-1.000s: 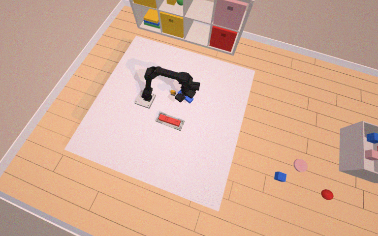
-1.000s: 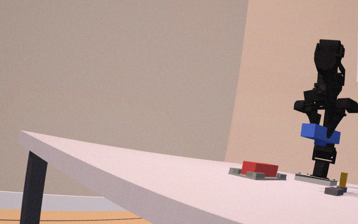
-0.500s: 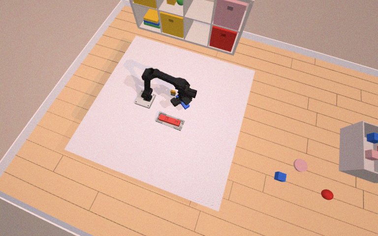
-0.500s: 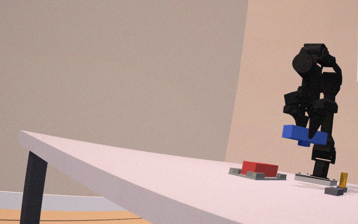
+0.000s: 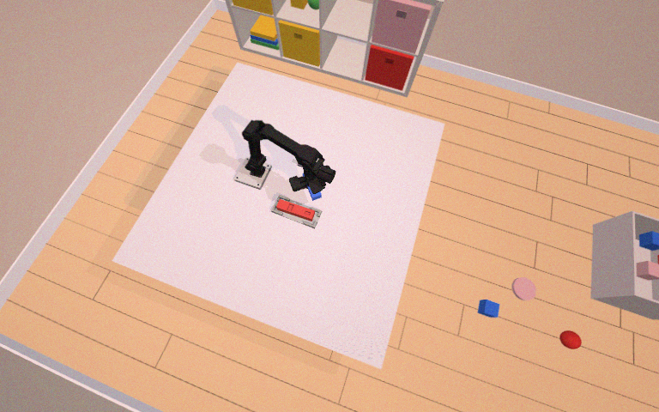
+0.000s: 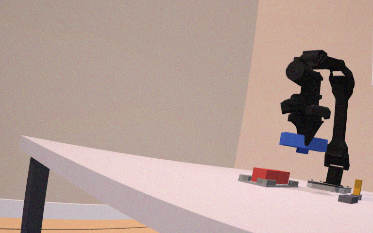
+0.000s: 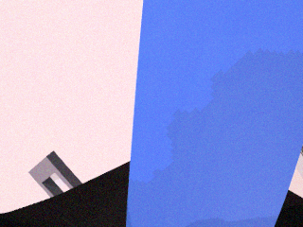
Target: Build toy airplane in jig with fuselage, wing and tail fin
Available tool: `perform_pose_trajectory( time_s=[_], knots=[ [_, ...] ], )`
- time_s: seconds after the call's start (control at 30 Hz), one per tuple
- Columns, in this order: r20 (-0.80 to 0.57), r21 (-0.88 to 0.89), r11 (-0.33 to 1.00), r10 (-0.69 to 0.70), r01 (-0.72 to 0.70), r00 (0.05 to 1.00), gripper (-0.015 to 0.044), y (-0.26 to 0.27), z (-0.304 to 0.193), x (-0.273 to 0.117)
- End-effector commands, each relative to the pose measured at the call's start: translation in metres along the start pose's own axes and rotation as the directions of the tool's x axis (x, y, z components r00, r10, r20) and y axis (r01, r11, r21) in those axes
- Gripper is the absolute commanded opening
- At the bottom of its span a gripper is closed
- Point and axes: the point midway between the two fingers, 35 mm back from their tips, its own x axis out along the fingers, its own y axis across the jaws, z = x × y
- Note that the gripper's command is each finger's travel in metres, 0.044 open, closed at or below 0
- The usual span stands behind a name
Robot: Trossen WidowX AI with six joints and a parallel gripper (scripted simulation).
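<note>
Exterior view, left to right. The worktop (image 5: pixel 291 291) (image 6: pixel 137 175) (image 7: pixel 62 71) carries the grey jig (image 5: pixel 317 219) (image 6: pixel 266 182) inward of its left edge, well apart from all four corners. The red fuselage (image 5: pixel 296 209) (image 6: pixel 270 175) lies flat within the jig. The blue wing (image 5: pixel 316 196) (image 6: pixel 291 140) (image 7: pixel 213 95) is raised above the worktop, tab downward and apart from the fuselage; its long body is slightly tilted in this view. The black pincer (image 5: pixel 313 189) (image 6: pixel 306 141) (image 7: pixel 196 180) is clamped on the wing and points downward. The arm's base plate (image 5: pixel 247 182) (image 6: pixel 316 184) rests nearer the worktop's left edge, as seen from the top. Furthest right, the yellow tail fin (image 6: pixel 358 187) stands upright beside a dark grey block (image 6: pixel 347 198); the arm hides the fin in the top view.
</note>
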Motion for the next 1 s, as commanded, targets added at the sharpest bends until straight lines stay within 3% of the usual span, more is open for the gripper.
perform_pose_trajectory(
  time_s=[0.0,0.97],
  knots=[
    [0.004,0.081,0.997,-0.002,0.002,1.0,0.0,-0.014,0.006,0.002],
    [0.003,0.55,0.835,-0.009,0.006,1.0,0.0,-0.102,0.029,0.02]
  ],
)
